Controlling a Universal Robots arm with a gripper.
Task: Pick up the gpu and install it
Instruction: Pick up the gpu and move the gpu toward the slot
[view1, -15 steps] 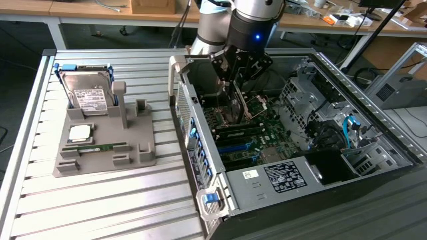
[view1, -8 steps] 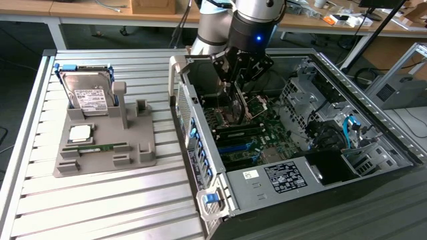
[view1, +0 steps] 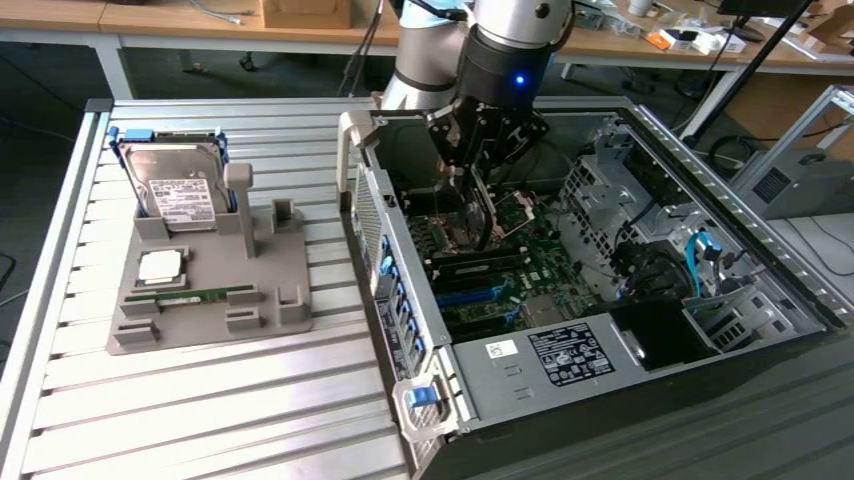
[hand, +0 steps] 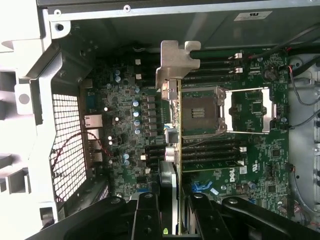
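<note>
The gripper (view1: 477, 188) reaches down into the open computer case (view1: 400, 300), which lies on its side along the edge of the slatted aluminium worktop (view1: 200, 400) at the exterior view's right. Its claw is closed on the gpu (view1: 482, 218), pinching the thin card from both faces so that the card hangs edge-on below the fingers (hand: 147, 215). In the wrist view the gpu's silver metal bracket (hand: 176, 60) is at the end of the card farthest from the fingers. The card stands upright over the motherboard (view1: 534, 270), just beside the opened processor socket (hand: 220, 112) and across the rows of dark slots. Whether its lower edge touches a slot or stays just above the board I cannot tell. A grey power supply with a white label (view1: 567, 355) sits in the near end of the case, at the corner closest to the exterior camera. Well apart from the case, near the worktop's edge at the exterior view's left, stands a grey moulded holder (view1: 280, 310). A silver hard drive (view1: 180, 185) leans upright in the holder's far end, a square processor chip (view1: 162, 265) lies flat in its middle, and a narrow green memory stick (view1: 187, 296) lies in a groove nearer the holder's front edge.
</note>
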